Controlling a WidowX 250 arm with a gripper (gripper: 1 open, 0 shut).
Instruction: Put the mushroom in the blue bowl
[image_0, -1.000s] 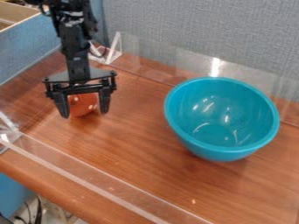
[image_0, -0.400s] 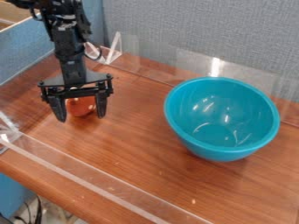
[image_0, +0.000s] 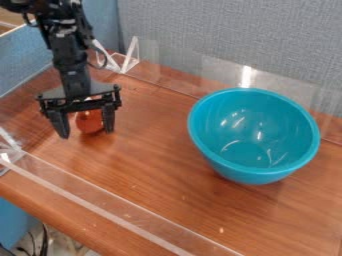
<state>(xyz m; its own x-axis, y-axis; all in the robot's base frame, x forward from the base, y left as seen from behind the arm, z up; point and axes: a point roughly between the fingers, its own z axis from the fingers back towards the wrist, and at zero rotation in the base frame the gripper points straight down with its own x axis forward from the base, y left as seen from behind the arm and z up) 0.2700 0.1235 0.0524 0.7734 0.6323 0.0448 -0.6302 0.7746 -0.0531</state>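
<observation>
Black gripper jaws (image_0: 86, 132) stood wide open in the camera view, pointing down at the left of the picture, at the end of a dark robot arm (image_0: 67, 52). We saw one finger on each side of the small, glossy orange-brown mushroom (image_0: 90, 122), with a gap between the mushroom and the finger at its left in the picture; whether the other finger touched it we could not tell. We saw no grip on it.

We found the mushroom low between the fingers, over the brown wooden table (image_0: 167, 170), partly hidden by the gripper; we could not make out whether it rested flat there.

Well apart from it, at the right of the picture, we saw the blue bowl (image_0: 254, 130), large, round and deep, open side up on the table, with light glinting inside. Behind it rose a grey textured wall (image_0: 227, 35)
</observation>
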